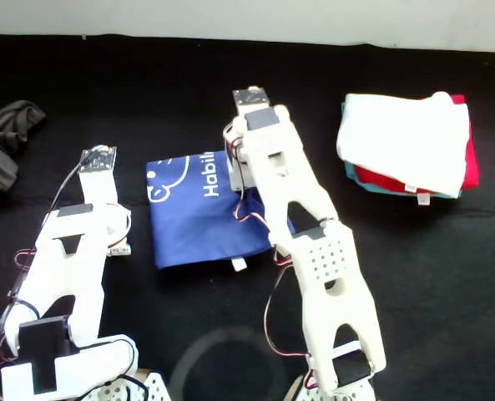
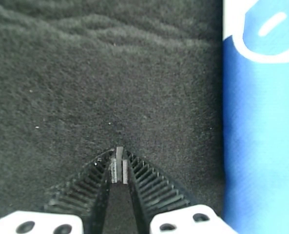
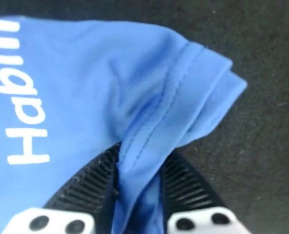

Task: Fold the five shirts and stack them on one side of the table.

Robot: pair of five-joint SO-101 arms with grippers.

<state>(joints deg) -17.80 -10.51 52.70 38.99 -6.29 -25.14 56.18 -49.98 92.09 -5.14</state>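
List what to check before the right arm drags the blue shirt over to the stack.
1. Grip: ok, right tool shut on a hemmed fold of the blue shirt.
2. Other arm free: ok, left tool shut on nothing, at the black table cover beside that shirt.
3. Fold finished: cannot tell; compact rectangle, but one side is hidden under the right arm.
4. Path: ok, bare cover up to the stack.
5. Stack tidy: not ok, its white top shirt lies skewed.
6. Leftovers: not ok, grey shirt crumpled at the table's edge.
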